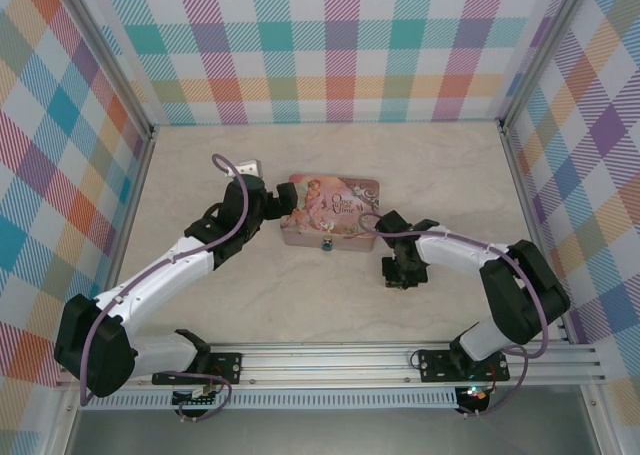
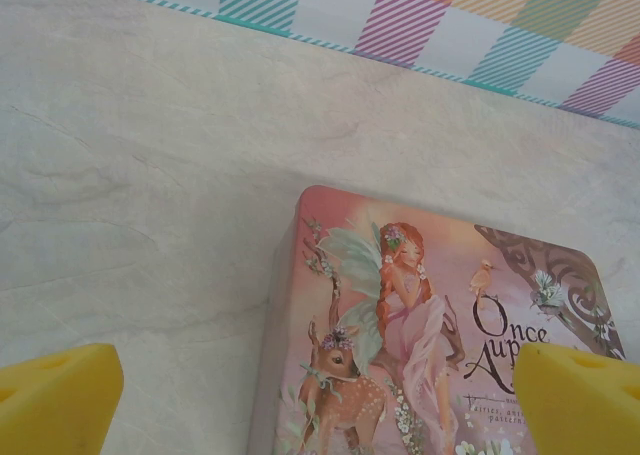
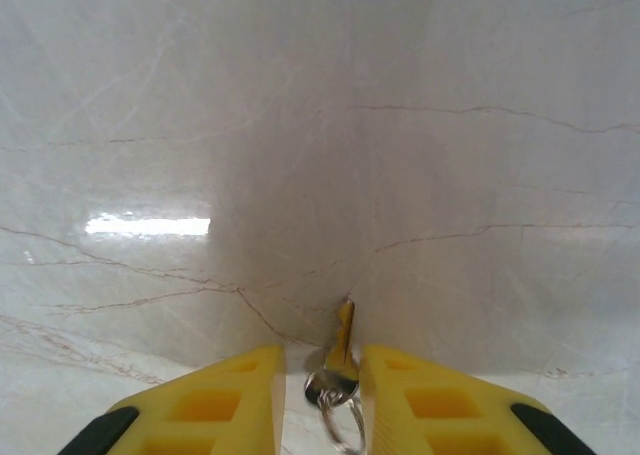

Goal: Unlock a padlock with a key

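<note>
The tiny blue padlock [image 1: 327,245] hangs at the front wall of the pink pictured tin [image 1: 330,210]. The small key [image 3: 343,340], with a ring on its head, lies on the marble table between the yellow fingers of my right gripper [image 3: 322,360]. The jaws stand narrow around it. The right finger [image 3: 400,395] is at the key's head and a slim gap remains on the left side. This gripper [image 1: 398,275] points down at the table, right of the padlock. My left gripper [image 2: 320,415] is wide open, held high above the table near the left end of the tin [image 2: 430,325].
Checked walls close the cell on the left, back and right. Bare marble table [image 1: 250,305] stretches in front of the tin and behind it. A metal rail [image 1: 400,360] with the arm bases runs along the near edge.
</note>
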You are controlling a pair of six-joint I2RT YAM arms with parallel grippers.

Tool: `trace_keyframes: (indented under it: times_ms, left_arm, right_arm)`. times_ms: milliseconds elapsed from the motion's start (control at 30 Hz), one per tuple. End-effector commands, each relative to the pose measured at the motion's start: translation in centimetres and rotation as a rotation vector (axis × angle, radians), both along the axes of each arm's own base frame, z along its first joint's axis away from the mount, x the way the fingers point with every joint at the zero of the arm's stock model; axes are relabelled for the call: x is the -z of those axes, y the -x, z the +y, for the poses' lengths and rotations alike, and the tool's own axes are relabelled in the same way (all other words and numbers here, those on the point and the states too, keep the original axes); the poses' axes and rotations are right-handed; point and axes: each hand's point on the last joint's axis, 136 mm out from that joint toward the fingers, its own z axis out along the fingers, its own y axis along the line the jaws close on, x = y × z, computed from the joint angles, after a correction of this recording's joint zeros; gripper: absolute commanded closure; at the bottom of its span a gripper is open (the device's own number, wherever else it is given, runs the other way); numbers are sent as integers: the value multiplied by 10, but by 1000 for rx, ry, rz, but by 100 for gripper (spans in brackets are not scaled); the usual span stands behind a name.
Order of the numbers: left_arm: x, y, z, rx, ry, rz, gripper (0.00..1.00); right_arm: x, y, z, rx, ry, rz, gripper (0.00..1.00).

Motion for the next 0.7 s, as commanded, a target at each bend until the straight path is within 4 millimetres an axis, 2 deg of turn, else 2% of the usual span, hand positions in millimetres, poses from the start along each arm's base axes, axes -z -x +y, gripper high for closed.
trace_keyframes:
  times_ms: [0,400,667]
  left_arm:
    - [-9,-3,2,-5,-14,-14,0]
    - [-14,-5,2,-4,-19,-20,0]
    - [-21,-3,1,5,-10,-27,0]
  right_arm:
    - [8,12,-2,-10,12,52,76]
    - [2,11,0,-21,-1,39,98]
    - [-14,0,9,-27,-59,-34,100]
